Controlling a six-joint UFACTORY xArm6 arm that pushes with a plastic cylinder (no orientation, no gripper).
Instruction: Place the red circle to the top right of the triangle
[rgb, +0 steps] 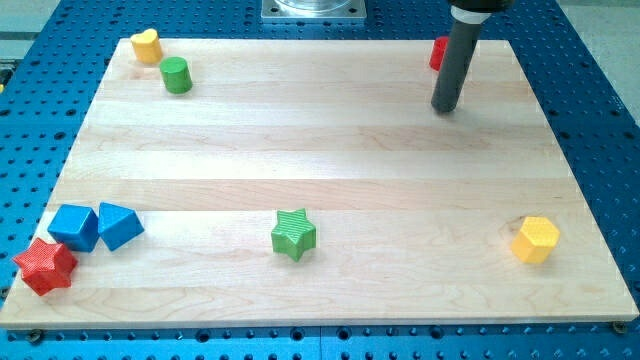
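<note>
The red circle (438, 54) sits at the view's top right edge of the board, mostly hidden behind my rod. My tip (446, 108) rests just below the red block, slightly to its right. The blue triangle (120, 225) lies far away at the view's lower left, beside a blue cube (74, 227).
A red star (45, 266) lies at the lower left corner. A green star (293, 234) sits bottom centre. A yellow hexagon (536, 239) is at the lower right. A yellow heart (146, 45) and a green cylinder (177, 75) are at the top left.
</note>
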